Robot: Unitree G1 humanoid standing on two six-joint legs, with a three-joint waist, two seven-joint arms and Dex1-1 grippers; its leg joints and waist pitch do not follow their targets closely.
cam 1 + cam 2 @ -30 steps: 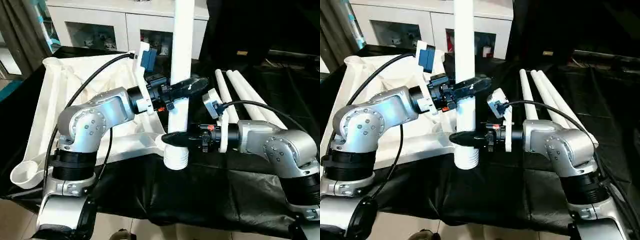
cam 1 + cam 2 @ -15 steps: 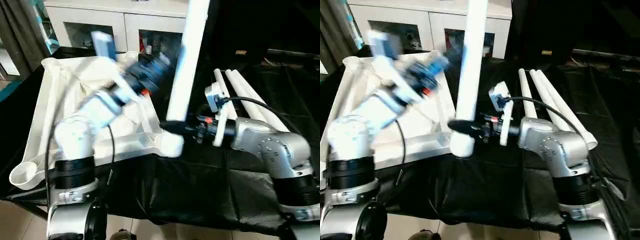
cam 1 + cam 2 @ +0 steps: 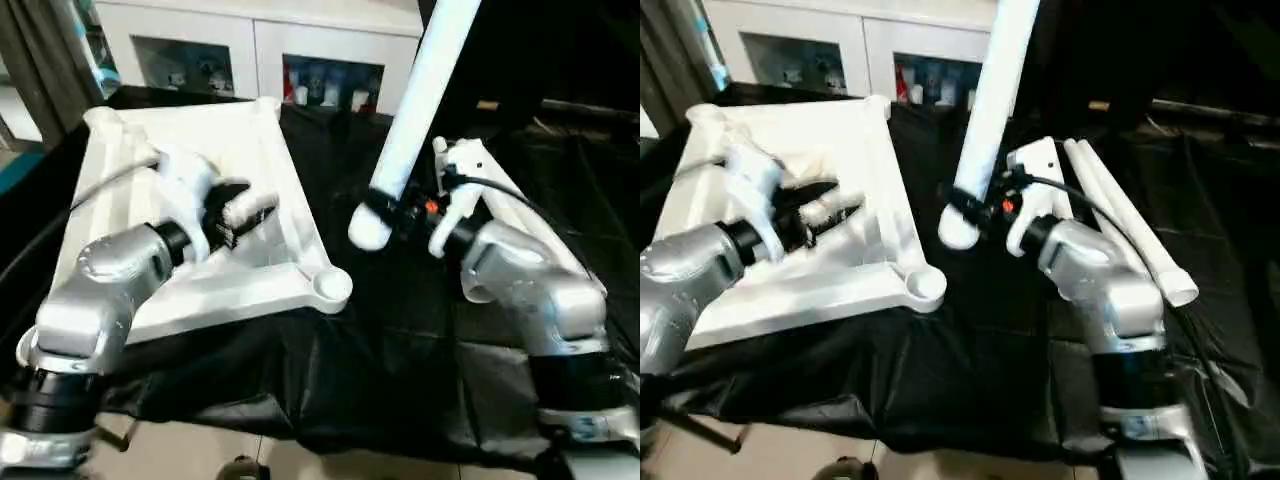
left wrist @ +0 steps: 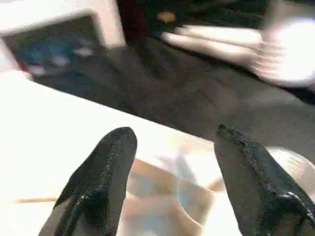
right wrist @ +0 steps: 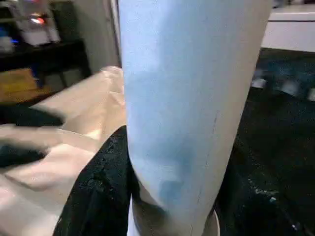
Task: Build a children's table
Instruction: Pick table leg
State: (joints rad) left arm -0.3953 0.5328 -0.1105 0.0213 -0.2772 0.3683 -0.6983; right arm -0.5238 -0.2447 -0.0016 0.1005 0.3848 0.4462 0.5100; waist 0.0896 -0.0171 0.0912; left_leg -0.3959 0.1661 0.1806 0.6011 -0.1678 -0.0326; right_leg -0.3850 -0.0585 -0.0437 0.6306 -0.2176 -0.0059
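The right claw (image 3: 385,212) is clamped around a white leg (image 3: 418,108) close to its lower end, with the leg leaning up and away from the robot. That lower end hangs in the air just beyond the nearest corner socket (image 3: 331,287) of the upturned tabletop (image 3: 190,160), which lies ribs-up on the black-draped table (image 3: 400,370). The left claw (image 4: 170,182) hovers over the tabletop with its fingers spread and nothing between them. The spare legs (image 3: 1120,225) lie side by side on the cloth, on the far side of the right arm from the socket.

The step looks to be seating this leg in the socket. To do it well, the leg should be brought upright first, then its end centred over the socket's round mouth before pushing down; going in tilted would likely jam it on the rim. The free left claw could press on the tabletop near the socket so it does not slide on the cloth.
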